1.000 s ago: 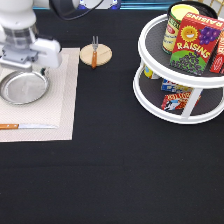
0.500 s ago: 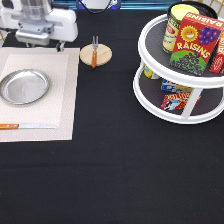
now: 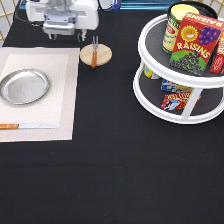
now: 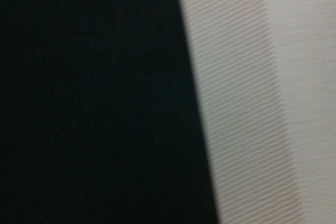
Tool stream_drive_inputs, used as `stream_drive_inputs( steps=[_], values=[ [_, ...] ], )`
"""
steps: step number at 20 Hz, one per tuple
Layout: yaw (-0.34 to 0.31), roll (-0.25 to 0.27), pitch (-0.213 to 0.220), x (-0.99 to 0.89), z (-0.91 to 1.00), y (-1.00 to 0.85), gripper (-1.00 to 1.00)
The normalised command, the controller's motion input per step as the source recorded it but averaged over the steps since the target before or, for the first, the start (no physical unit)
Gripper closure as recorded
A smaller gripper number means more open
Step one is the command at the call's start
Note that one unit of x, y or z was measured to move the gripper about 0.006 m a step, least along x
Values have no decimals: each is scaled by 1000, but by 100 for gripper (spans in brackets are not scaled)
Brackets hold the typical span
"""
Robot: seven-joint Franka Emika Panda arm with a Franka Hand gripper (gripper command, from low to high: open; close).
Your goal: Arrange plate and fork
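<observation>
Black cloth covers the table (image 3: 115, 170) from edge to edge, and we see a pale placemat (image 3: 65, 100) spread at the exterior view's left. On that mat sits the plate (image 3: 24, 86), shiny and round, lying flat with nothing on it. Just below it a knife (image 3: 25, 126) lies along the mat's lower edge, handle toward the left.

Up at the exterior view's top we find the gripper (image 3: 62, 34), a white block of a hand hanging low above the mat's top edge, close to the cloth. Its claw stands wide open.

Just to the right of the hand, the fork (image 3: 94, 54) rests across a small wooden coaster (image 3: 96, 54), tines pointing to the top, handle toward the bottom. It lies off the mat, apart from the plate.

Over on the right stands a two-tier white rack (image 3: 180, 80) with a raisin box (image 3: 196, 42) and a can (image 3: 177, 25) on top.

Our wrist view shows only black cloth (image 4: 90, 110) meeting the mat's pale weave (image 4: 255, 110).
</observation>
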Motion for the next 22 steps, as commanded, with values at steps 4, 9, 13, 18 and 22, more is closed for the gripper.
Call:
stream_drive_inputs(
  steps=[4,9,13,18,22],
  values=[
    [148,-18,0,-149,-156,647,-100],
    [93,-3,0,-286,-419,434,-100],
    [27,0,-7,-471,-733,8,-100],
    [0,-12,-28,-489,-769,-1,-100],
    [0,-43,-30,-381,-514,7,-100]
  ],
)
